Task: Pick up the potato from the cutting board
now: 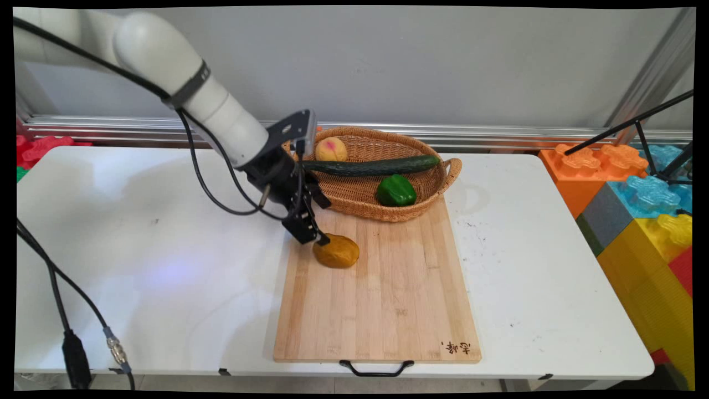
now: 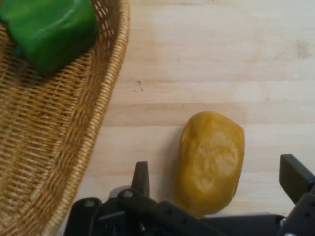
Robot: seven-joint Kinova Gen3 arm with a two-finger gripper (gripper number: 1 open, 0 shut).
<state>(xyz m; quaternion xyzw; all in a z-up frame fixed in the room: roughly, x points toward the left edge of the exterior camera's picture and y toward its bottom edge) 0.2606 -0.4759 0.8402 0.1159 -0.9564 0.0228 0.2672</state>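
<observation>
A yellow-brown potato [image 1: 337,252] [image 2: 211,157] lies on the wooden cutting board [image 1: 388,299] [image 2: 221,64], near its far left corner. My gripper [image 1: 319,239] [image 2: 218,177] is above the potato's left end, open, with one finger [image 2: 141,177] over each side of it. A gap shows between the potato and the other finger [image 2: 294,176]. Just behind stands a wicker basket [image 1: 354,202] [image 2: 54,132] holding a green pepper [image 1: 396,190] [image 2: 49,29], a long cucumber [image 1: 371,166] and a peach [image 1: 331,149].
Large coloured building blocks [image 1: 637,210] are stacked beyond the table's right end, with a black stand's legs [image 1: 637,122] over them. Red blocks [image 1: 39,149] lie at the far left. Black cables [image 1: 72,332] hang over the table's near left. The board's black handle [image 1: 376,368] faces the front edge.
</observation>
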